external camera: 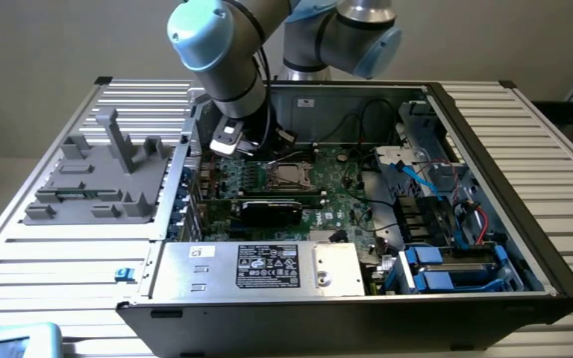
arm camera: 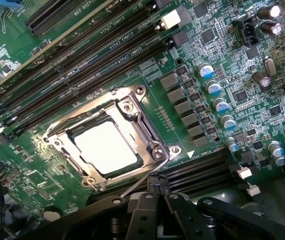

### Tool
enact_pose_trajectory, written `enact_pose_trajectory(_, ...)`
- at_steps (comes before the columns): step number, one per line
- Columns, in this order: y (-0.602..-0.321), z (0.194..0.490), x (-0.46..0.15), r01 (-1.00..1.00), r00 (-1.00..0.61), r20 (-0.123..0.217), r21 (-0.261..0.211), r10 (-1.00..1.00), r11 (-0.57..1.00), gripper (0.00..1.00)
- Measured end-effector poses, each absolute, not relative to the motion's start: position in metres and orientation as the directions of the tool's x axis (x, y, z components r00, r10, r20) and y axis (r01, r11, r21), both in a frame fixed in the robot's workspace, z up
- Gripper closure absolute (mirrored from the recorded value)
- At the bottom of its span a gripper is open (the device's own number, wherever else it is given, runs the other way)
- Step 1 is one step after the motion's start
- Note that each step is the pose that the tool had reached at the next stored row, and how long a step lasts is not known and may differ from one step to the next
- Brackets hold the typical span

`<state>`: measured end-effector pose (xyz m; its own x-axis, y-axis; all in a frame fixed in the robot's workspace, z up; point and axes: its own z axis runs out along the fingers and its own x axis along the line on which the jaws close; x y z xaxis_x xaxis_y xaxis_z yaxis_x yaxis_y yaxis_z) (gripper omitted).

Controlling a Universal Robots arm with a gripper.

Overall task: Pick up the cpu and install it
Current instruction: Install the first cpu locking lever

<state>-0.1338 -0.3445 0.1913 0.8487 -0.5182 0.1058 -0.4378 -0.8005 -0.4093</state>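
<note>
Slatted alu table (external camera: 57,253), open PC case (external camera: 525,246): cpu (arm camera: 106,147) lies in mobo socket frame (arm camera: 132,107), centre of exterior view. Gripper (arm camera: 155,196) pressed together, empty, close by. Judgement: keep square, no side force.

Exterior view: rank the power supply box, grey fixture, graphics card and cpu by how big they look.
1. power supply box and grey fixture: too alike to rank, the box being nearer the camera.
2. graphics card
3. cpu

Grey-silver arm (external camera: 235,83) w/ lt-blue joint caps (external camera: 191,30), blk cable (external camera: 265,78) alongside, blk tool (arm camera: 158,194) w/ round screws (arm camera: 204,202).
</note>
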Motion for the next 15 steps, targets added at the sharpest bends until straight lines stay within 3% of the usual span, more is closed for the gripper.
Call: enact_pose_trajectory(15,-0.3439,0.1905,-0.1321,-0.462,0.842,0.085,-0.398,-0.533,-0.793,0.89)
